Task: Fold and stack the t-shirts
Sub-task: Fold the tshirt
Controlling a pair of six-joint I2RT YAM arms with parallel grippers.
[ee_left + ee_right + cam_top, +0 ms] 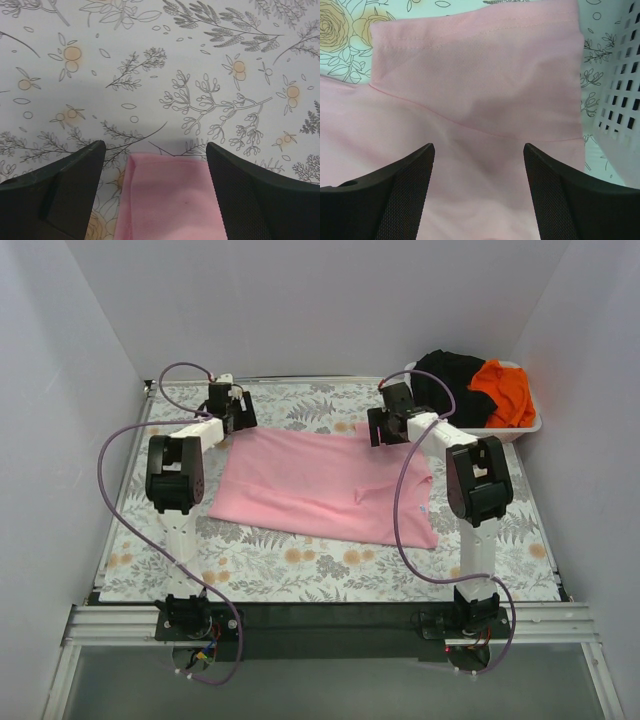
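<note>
**Bases near; pink shirt mid-table; both grippers' jaws apart**

Arm bases sit at the near edge of the floral table. Pink shirt lies spread flat mid-table, between the arms. Left gripper is over the shirt's far left corner, jaws apart, with the cloth edge between them and nothing clamped. Right gripper is over the far right sleeve, jaws apart, holding nothing. Far right: white basket holds the black shirt and orange shirt.
</note>
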